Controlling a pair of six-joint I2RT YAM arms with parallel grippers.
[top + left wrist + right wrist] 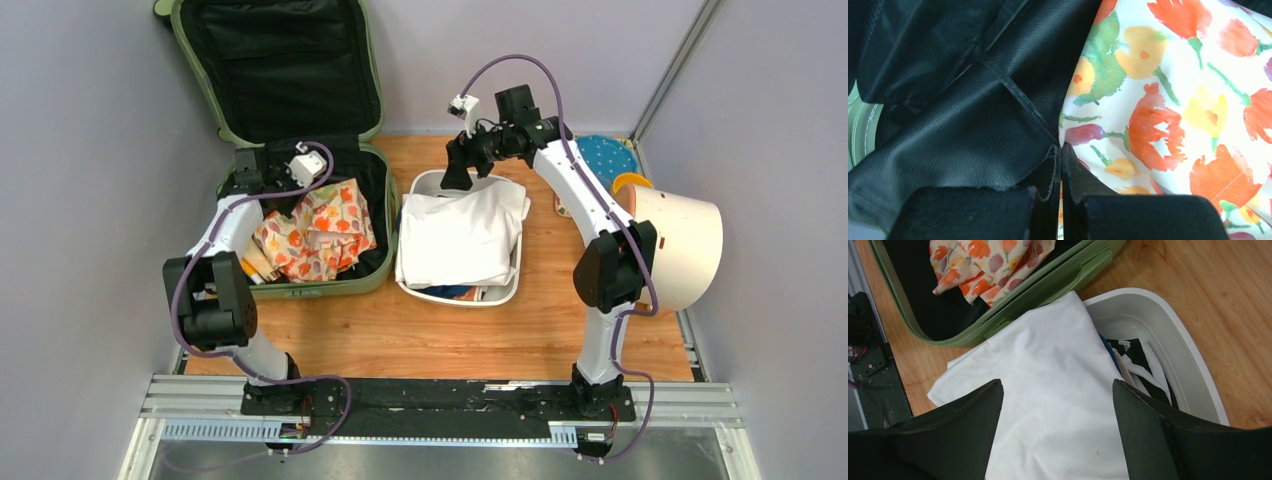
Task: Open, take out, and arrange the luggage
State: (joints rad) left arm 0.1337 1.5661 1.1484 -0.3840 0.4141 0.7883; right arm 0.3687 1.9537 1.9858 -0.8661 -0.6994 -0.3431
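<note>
the sage-green hard-shell suitcase [330, 288] lies open at the far left of the wooden table [420, 335]. its lid stands up against the back wall, so the contents can be reached from above. a crumpled orange-and-yellow floral cloth [315, 235] lies in the lower half, not yet taken out. just right of the suitcase stands a white rectangular plastic tub [505, 295], seemingly the place for unpacked items. a folded white cloth [460, 235] lies across its top, with darker garments under it.

the left gripper [1061, 165] is down inside the suitcase where the black fabric lining [963, 130] meets the floral cloth. its fingers are pressed together. whether they pinch a fold of fabric cannot be told from the wrist view.

the right gripper [1058, 430] hangs over the far end of the tub, jaws spread wide and holding nothing, with the white cloth directly beneath. that reads as a release or a ready position, though this is a judgement.
</note>
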